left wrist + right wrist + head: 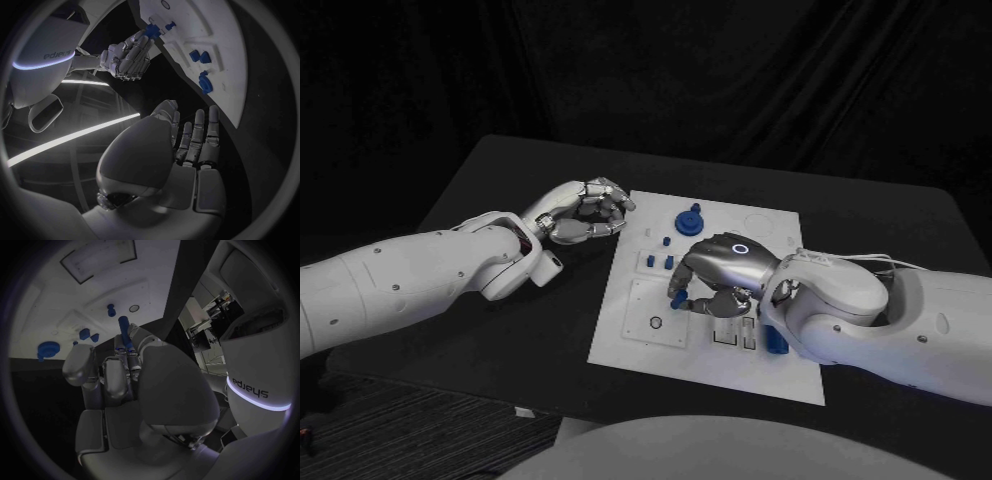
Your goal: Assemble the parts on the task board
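Note:
The white task board (718, 365) lies in the middle of the black table. My right hand (721, 272) hovers low over the board's centre and pinches a long blue peg (124, 331) between its fingertips; the left wrist view shows the peg's tip (150, 31) close to the board (232, 65). A round blue part (689, 220) stands at the board's far end, with small blue pegs (666, 260) beside it. Another blue part (775, 340) lies near the right arm. My left hand (583, 212) hangs beside the board's far left corner, fingers loosely bent, holding nothing.
The black table (516, 330) has free room left of the board, under my left forearm. Recessed slots (655, 325) mark the board's near right part. The table's near edge runs just below the board.

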You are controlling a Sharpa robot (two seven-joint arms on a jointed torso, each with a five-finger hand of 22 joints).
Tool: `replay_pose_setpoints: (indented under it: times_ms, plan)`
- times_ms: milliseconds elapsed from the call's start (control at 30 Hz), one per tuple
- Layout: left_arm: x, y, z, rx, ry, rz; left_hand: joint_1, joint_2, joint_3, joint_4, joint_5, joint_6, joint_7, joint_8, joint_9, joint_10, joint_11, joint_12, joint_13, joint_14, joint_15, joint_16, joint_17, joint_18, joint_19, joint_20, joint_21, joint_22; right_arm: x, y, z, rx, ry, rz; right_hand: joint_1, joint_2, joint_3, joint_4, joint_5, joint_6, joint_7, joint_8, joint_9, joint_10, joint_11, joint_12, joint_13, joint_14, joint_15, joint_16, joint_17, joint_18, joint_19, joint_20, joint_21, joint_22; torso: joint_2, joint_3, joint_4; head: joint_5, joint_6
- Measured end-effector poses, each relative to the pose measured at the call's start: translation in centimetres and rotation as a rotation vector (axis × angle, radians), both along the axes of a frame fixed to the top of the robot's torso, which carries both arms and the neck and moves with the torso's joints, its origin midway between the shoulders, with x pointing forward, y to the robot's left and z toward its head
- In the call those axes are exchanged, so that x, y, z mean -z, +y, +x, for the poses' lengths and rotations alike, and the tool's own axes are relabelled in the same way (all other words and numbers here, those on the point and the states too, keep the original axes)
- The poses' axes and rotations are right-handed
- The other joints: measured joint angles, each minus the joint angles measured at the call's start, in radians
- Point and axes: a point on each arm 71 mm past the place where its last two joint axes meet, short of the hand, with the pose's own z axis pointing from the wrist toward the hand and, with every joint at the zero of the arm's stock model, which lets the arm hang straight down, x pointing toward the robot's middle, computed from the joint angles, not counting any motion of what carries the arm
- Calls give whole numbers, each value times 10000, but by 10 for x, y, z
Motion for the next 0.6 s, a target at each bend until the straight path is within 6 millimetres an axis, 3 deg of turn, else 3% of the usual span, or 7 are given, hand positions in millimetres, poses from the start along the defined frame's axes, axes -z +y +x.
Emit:
replay_pose_setpoints:
  times_ms: [167,600]
  plan:
    - [0,-3,1,42,1,-10,0,0,0,0,0,0,0,0,-10,0,0,0,0,-1,1,0,0,0,0,0,0,0,4,13,-1,-377,-37,-62,0,0,0,0,-1,-35,35,-9,0,0,0,-19,0,0,0,3,0,0,0,0,0,0,-7,15,45,-35,0]
    - [1,-5,1,103,32,-13,0,0,-1,0,0,0,0,0,-10,-1,-1,0,1,-2,1,0,-10,0,0,0,-1,20,15,26,-3,-858,-34,-428,43,43,55,-57,-45,-36,35,-47,-4,34,33,-83,17,0,0,4,-1,1,0,0,-31,-1,-8,15,45,10,0]
